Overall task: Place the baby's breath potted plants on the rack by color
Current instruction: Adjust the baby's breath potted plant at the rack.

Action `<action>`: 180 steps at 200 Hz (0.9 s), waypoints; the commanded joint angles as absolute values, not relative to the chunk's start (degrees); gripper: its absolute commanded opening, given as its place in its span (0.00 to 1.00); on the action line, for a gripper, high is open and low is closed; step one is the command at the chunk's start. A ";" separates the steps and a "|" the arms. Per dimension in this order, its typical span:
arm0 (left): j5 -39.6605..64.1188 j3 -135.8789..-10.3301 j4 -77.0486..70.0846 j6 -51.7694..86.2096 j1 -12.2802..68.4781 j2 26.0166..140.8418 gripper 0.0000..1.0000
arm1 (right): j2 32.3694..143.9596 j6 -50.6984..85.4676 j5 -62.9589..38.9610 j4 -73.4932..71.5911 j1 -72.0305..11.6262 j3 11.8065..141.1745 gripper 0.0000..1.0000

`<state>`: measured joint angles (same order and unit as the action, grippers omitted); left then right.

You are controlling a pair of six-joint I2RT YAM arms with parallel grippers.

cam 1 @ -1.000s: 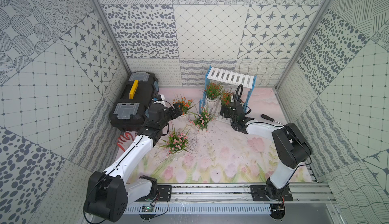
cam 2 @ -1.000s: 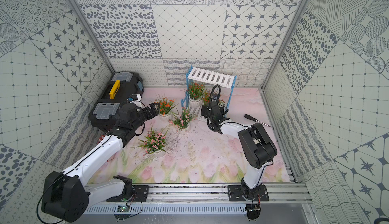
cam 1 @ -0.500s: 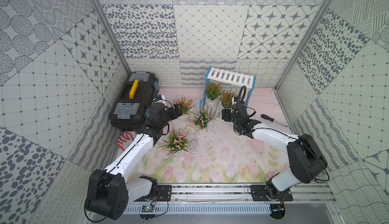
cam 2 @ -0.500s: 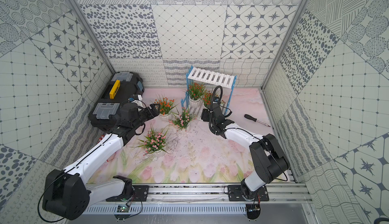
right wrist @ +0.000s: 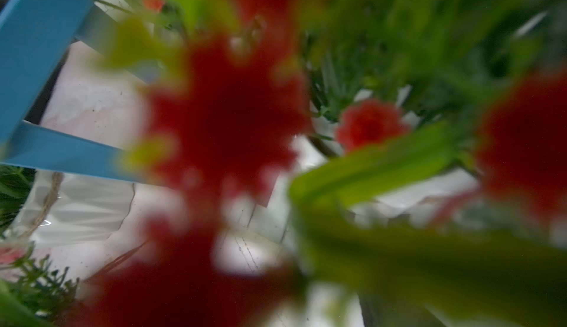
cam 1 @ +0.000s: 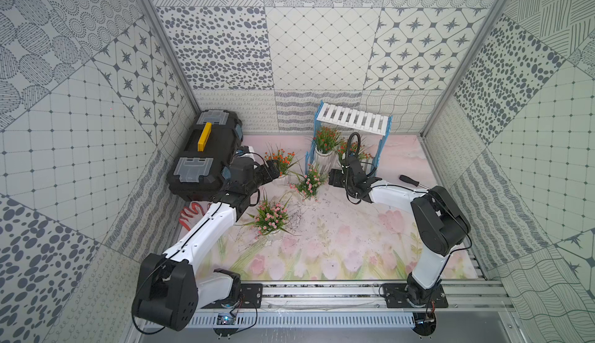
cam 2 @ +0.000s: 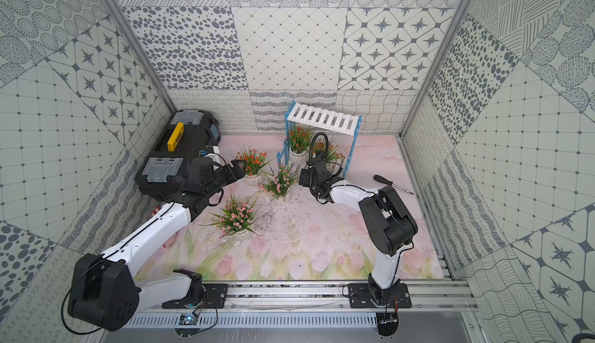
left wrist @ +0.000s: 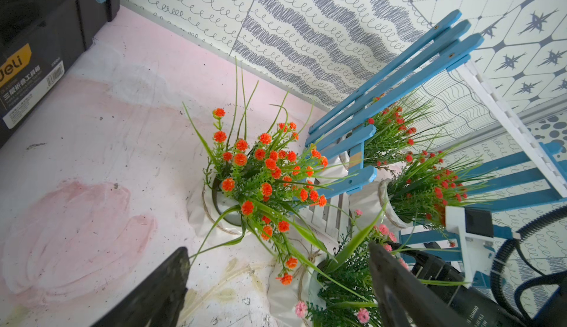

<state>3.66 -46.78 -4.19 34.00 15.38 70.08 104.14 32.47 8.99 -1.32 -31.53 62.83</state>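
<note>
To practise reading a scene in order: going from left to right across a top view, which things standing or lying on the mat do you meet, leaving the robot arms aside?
black toolbox → orange-flowered plant on the mat → rack → screwdriver

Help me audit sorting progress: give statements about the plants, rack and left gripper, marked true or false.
1. An orange-red plant and a second orange-red plant stand on the lower tier of the rack. True.
2. A pink plant sits on the top tier. False: it is bare; the near pink plant and the far pink plant stand on the table.
3. The left gripper is open, by the third orange-red plant. True.
4. The screwdriver lies on the rack. False: it lies on the table, apart from the rack.
</note>
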 commanded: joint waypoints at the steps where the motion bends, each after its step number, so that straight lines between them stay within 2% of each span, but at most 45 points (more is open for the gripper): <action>1: 4.02 -48.09 -6.29 33.53 15.50 70.81 0.91 | 106.41 34.93 7.15 -5.50 -31.51 65.33 0.75; 80: 4.09 -48.00 -7.26 33.57 15.47 71.80 0.91 | 111.09 38.35 9.71 -14.05 -31.65 65.93 0.78; 180: 4.05 -47.98 -7.24 33.25 15.53 71.52 0.91 | 111.72 46.10 21.25 -27.68 -32.30 60.14 0.81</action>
<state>3.88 -47.51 -4.95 34.00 15.38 71.77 110.85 43.09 16.08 -22.04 -32.25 61.67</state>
